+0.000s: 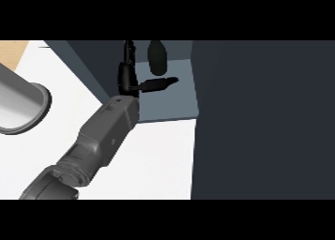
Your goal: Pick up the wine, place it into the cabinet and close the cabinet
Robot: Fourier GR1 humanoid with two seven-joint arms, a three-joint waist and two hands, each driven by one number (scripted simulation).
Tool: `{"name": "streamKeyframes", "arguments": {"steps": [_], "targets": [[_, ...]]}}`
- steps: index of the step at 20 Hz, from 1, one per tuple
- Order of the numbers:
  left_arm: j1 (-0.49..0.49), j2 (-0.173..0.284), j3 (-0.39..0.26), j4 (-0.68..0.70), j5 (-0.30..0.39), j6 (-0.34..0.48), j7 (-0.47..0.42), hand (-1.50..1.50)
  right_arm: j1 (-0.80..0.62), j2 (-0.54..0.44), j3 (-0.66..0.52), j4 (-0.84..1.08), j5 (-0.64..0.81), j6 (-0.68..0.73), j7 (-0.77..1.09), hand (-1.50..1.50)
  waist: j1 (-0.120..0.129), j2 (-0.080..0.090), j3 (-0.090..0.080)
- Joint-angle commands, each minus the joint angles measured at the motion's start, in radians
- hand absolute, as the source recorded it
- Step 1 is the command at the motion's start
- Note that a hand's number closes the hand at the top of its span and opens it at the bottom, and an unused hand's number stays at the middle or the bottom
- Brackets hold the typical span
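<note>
Wine bottle point(156, 57) stands inside cabinet point(171, 101); hand point(130, 77) beside it, fingers straight and spread — apparently released.

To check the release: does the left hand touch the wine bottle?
Apart. The head view shows the pale cabinet shelf between the left hand and the wine bottle, beside the fingers and above the thumb.
</note>
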Motion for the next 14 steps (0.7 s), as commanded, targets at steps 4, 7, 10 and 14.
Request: {"name": "streamKeyframes", "arguments": {"steps": [4, 7, 10, 14], "targets": [[0.059, 0.001, -0.005, 0.01, 0.006, -0.097, -0.036, -1.5, 0.0, 0.001, -0.008, -0.008, -0.038, 0.011, -0.011, -1.5, 0.0, 0.001, -0.002], [0.027, 0.001, -0.015, 0.011, 0.007, -0.055, -0.003, -1.5, 0.07, 0.009, 0.02, -0.044, -0.027, 0.026, -0.026, -1.5, 0.004, -0.006, -0.002], [0.042, 0.001, -0.01, -0.018, 0.049, -0.104, -0.004, -1.5, -0.003, 0.003, 0.024, -0.075, -0.03, -0.03, 0.079, -1.5, 0.007, -0.012, -0.003], [0.063, 0.001, -0.027, -0.042, 0.095, -0.164, 0.02, -1.5, 0.028, 0.011, 0.054, -0.073, 0.001, -0.021, 0.045, -1.5, 0.016, -0.017, -0.002]]}}
